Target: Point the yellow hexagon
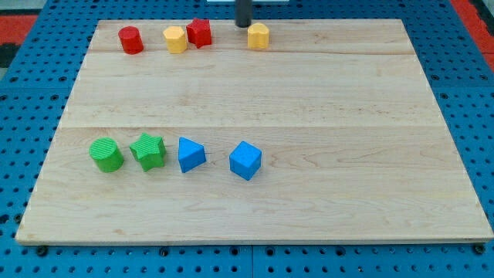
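At the view's top edge, in the camera view, we see our dark rod enter the frame, and our tip (243, 25) sits on the wooden board (262, 100) just left of, and slightly above, a yellow block (258, 35). The tip and this block appear close to touching; we cannot tell whether contact exists. The rod is a single straight piece with no jaws, so it neither spreads nor pinches anything, and it holds no block.

Two yellow blocks lie in the top row. The one beside our tip has a rounded, faceted outline; the second yellow block (176, 38) lies further toward the view's left and shows flat sides consistent with a hexagon. We cannot tell with certainty which of the two is the yellow hexagon of the task.

The second yellow block touches, or nearly touches, a red star-like block (199, 32) on its right. A red cylinder (130, 39) stands apart at the left end of this row.

In the lower row, from the view's left to right, we find a green cylinder (106, 154), a green star (148, 150), a blue triangular block (190, 154) and a blue cube (245, 160). This row lies well apart from our tip.

The board rests on a blue perforated surface (31, 85)
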